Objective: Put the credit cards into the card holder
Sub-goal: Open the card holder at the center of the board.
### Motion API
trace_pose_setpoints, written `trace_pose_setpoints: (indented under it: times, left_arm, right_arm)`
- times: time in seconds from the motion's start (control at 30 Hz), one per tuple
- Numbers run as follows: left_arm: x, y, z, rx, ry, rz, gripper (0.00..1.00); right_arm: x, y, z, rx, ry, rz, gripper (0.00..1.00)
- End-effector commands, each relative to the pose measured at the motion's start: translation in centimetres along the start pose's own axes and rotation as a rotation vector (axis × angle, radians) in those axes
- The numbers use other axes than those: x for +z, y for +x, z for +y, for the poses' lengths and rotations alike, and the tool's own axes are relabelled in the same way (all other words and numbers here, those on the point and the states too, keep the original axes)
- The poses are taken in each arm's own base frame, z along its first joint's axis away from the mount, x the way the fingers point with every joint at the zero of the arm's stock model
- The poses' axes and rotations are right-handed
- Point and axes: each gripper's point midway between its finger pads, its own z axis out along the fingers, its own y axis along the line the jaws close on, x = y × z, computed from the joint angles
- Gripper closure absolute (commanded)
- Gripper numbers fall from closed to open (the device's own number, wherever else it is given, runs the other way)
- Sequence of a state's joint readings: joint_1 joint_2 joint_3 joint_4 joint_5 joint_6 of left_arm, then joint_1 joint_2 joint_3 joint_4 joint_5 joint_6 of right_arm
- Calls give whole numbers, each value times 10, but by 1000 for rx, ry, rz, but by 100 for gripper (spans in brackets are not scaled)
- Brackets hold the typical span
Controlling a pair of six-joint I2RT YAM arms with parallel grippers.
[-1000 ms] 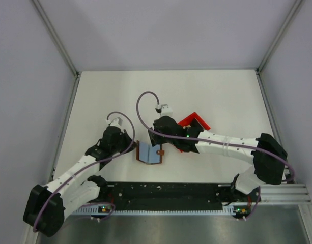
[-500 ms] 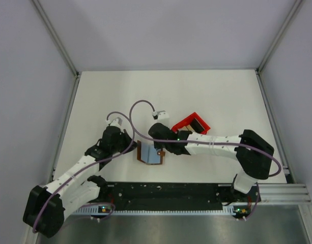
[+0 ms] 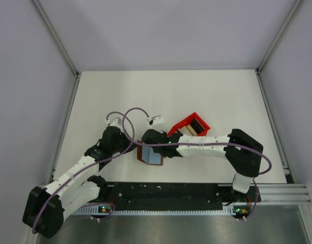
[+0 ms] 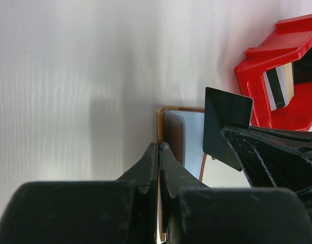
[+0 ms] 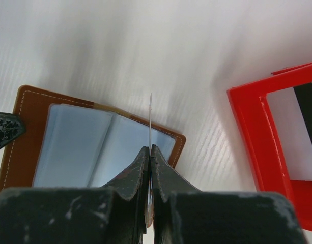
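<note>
My right gripper (image 5: 149, 152) pinches a dark card (image 4: 227, 122) edge-on above the open wallet (image 5: 26, 109); my left gripper (image 4: 159, 150) clamps the wallet's edge. Come down tilted and the card skids over the pocket, missing its slot.

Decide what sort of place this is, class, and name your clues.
Probably a robotics lab test cell: white table walled by plain grey panels, left arm and right arm bolted at its near edge.
</note>
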State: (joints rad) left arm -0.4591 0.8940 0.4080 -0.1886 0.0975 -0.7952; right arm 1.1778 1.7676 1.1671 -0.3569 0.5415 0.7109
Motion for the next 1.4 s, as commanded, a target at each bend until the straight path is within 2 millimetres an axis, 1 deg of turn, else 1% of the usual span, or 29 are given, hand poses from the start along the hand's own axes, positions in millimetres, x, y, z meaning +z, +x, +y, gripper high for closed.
trace_pose_setpoints:
  times: [0.0,0.2,0.33,0.5,0.63,0.67,0.83,0.97,1.07,1.13,1.17,1.23,1.37]
  left_arm:
    - [0,-9,-2,0,-2,-43,100]
    - [1,-6,5,-1,-24,-44,100]
    - [3,-3,9,-4,-30,-38,100]
    - [4,0,11,-8,-31,-34,100]
    - [5,1,13,-7,-35,-35,100]
    - [5,2,14,-6,-35,-33,100]
    - [5,3,16,-10,-41,-33,100]
    - [6,4,19,-14,-51,-34,100]
    - [7,5,21,-16,-55,-35,100]
    - [8,6,22,-19,-54,-36,100]
    - [9,7,23,-20,-52,-36,100]
    - [12,8,22,-29,-41,-38,100]
    - [17,13,23,-38,-27,-28,100]
  right_arm:
    - [-21,-19,-10,20,31,-54,100]
    - [-23,-1,-21,64,28,-9,100]
    - [-23,6,-20,129,-36,18,100]
    - [-23,5,-13,258,-166,27,100]
    - [-24,2,-17,312,-204,31,100]
    - [-25,0,-13,340,-235,40,100]
    - [-31,-5,-16,415,-286,47,100]
    - [-25,1,-24,433,-264,61,100]
    - [-21,8,-24,448,-281,81,100]
    - [-23,8,-18,451,-325,81,100]
    - [-24,2,-12,456,-355,63,100]
    - [-27,-3,-5,435,-386,59,100]
    - [-34,-16,15,432,-508,36,100]
